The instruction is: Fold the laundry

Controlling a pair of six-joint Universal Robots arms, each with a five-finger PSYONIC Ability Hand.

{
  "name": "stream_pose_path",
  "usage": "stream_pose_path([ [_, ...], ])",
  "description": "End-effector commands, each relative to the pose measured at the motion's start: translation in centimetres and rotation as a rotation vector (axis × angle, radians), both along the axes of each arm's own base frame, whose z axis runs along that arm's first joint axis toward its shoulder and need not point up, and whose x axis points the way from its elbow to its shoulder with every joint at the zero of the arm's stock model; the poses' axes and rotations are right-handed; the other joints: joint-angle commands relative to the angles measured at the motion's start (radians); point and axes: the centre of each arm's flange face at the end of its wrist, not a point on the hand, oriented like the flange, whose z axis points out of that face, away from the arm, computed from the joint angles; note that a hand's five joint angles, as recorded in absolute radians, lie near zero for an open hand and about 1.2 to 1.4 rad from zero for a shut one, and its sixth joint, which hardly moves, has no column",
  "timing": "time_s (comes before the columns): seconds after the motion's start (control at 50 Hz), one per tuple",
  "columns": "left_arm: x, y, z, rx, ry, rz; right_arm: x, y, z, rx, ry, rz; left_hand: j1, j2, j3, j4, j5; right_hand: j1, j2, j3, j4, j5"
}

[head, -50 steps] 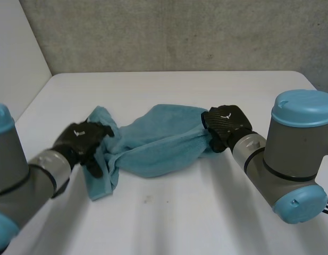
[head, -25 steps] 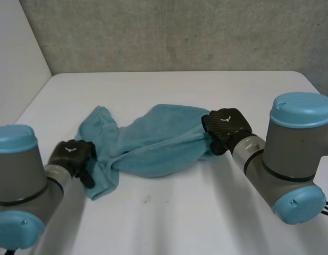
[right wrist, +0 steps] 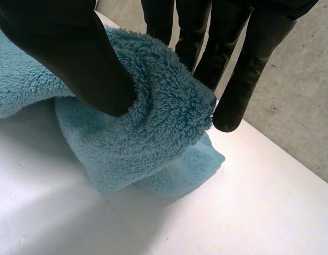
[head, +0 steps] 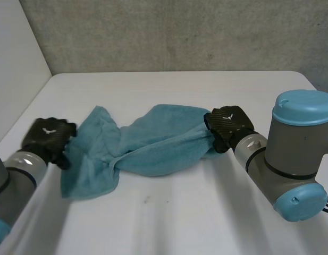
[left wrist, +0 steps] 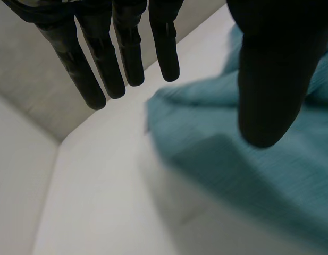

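The crumpled teal terry towel [head: 153,141] lies bunched on the white table [head: 179,212] between the two hands. The right hand [head: 227,125] pinches a thick fold of its near edge between thumb and fingers. The left hand [head: 47,139] sits just beside the opposite edge, fingers straight, thumb spread apart, gripping nothing

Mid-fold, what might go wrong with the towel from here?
1. The left hand is open beside the towel, at its left edge, so a pull by the right hand would likely drag it one-sidedly.
2. The towel is twisted in the middle; folding now may trap that bunch.
3. The right hand pinches a thick wad, which may slip.
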Motion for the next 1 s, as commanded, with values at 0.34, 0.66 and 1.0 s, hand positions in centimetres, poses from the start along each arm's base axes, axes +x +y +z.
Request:
stream_pose_path([
  [0.34, -1.0, 4.2, -4.0, 0.217, -0.067, -0.061, 0.0, 0.2, -0.2, 0.007, 0.004, 0.006, 0.136, 0.145, 0.147, 0.145, 0.143, 0.447, 0.234, 0.216, 0.204, 0.252],
  [0.66, -0.2, 3.4, -5.4, 0.173, -0.134, -0.056, 0.2, 0.5, -0.4, 0.012, 0.006, 0.015, 0.11, 0.118, 0.121, 0.119, 0.117, 0.447, 0.234, 0.216, 0.204, 0.252],
  [1.0, 0.3, 2.2, -6.5, 0.142, -0.135, -0.037, 0.2, 0.5, -0.6, 0.016, 0.009, 0.017, 0.154, 0.162, 0.165, 0.163, 0.161, 0.447, 0.234, 0.216, 0.204, 0.252],
])
